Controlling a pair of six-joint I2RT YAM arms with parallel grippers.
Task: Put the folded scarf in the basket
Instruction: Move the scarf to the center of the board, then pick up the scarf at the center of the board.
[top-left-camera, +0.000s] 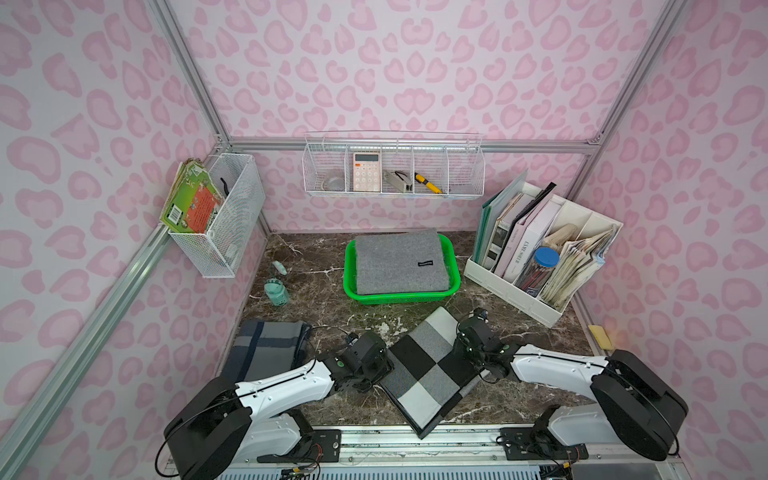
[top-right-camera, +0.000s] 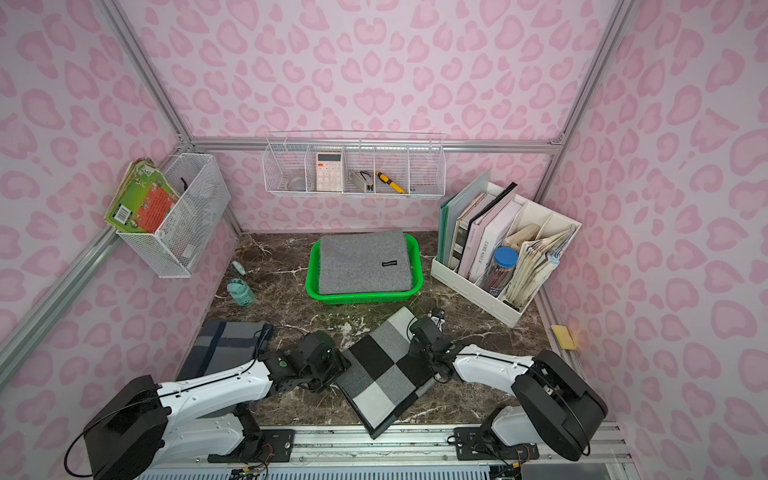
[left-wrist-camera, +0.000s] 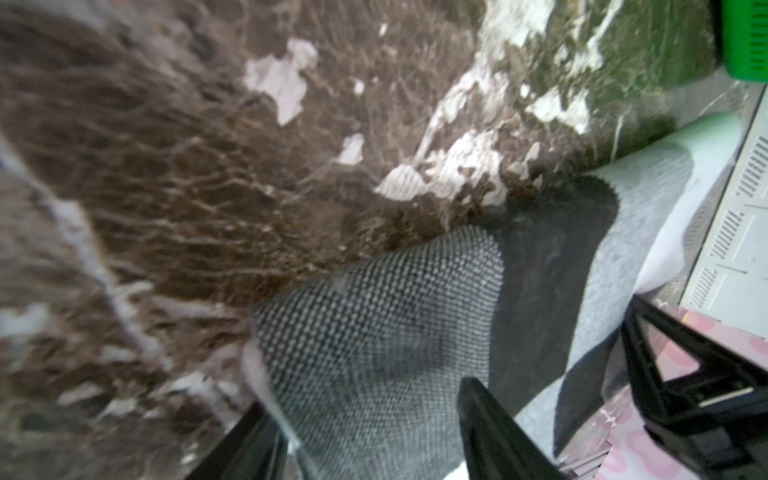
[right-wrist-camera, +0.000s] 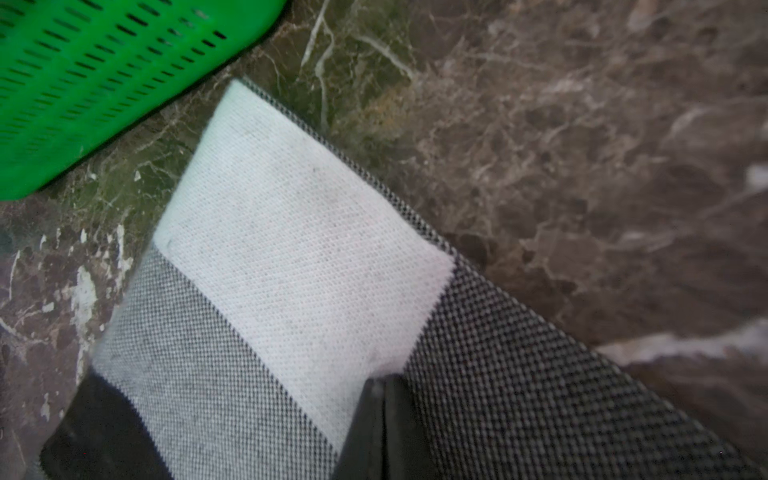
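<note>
A folded scarf (top-left-camera: 428, 365) (top-right-camera: 382, 365), checked in black, white and grey, lies slantwise at the front of the marble table, its near corner over the table's front edge. My left gripper (top-left-camera: 388, 361) (left-wrist-camera: 365, 424) is open, its jaws astride the scarf's (left-wrist-camera: 374, 311) left edge. At the right edge, my right gripper (top-left-camera: 459, 338) (right-wrist-camera: 382, 386) is shut on the scarf (right-wrist-camera: 291, 249). Behind the scarf stands the green basket (top-left-camera: 351, 286) (top-right-camera: 311, 286) (right-wrist-camera: 83, 83), with a plain grey folded scarf (top-left-camera: 401, 262) lying in it.
A blue-grey plaid cloth (top-left-camera: 266, 345) lies at the front left. A mint bottle (top-left-camera: 276, 293) stands left of the basket. A white organiser (top-left-camera: 519, 299) with books fills the right side. White wire baskets (top-left-camera: 392, 166) hang on the walls.
</note>
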